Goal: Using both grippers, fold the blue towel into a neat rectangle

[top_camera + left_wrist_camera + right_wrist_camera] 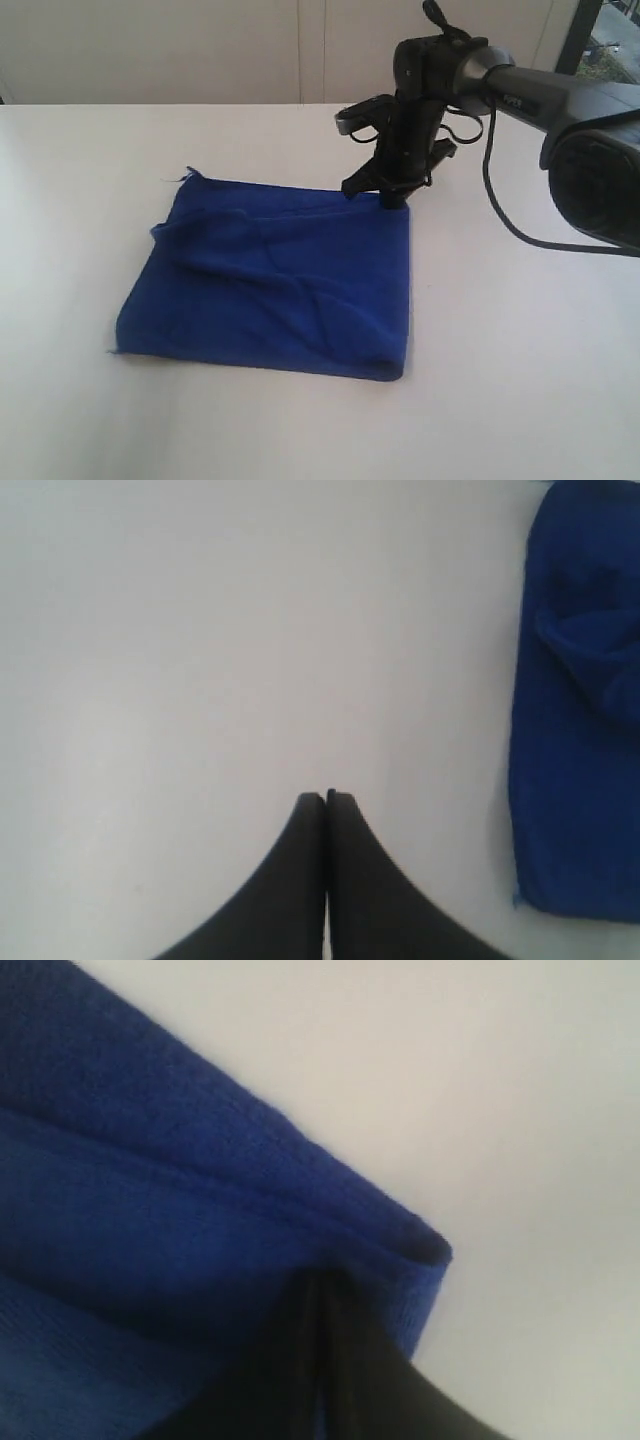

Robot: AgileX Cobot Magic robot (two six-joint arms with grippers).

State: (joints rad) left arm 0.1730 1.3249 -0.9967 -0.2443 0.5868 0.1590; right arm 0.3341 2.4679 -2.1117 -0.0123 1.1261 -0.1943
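The blue towel [280, 280] lies soft and limp on our white table [520, 380], light enough, we judge, to lift by its corners, our right gripper [393, 195] pointing steeply down, pinched onto the far right corner, our left gripper [325, 800] closed, empty, over bare table alongside.

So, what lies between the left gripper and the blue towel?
Only bare white table; the left wrist view shows nothing between the shut left gripper and the blue towel.
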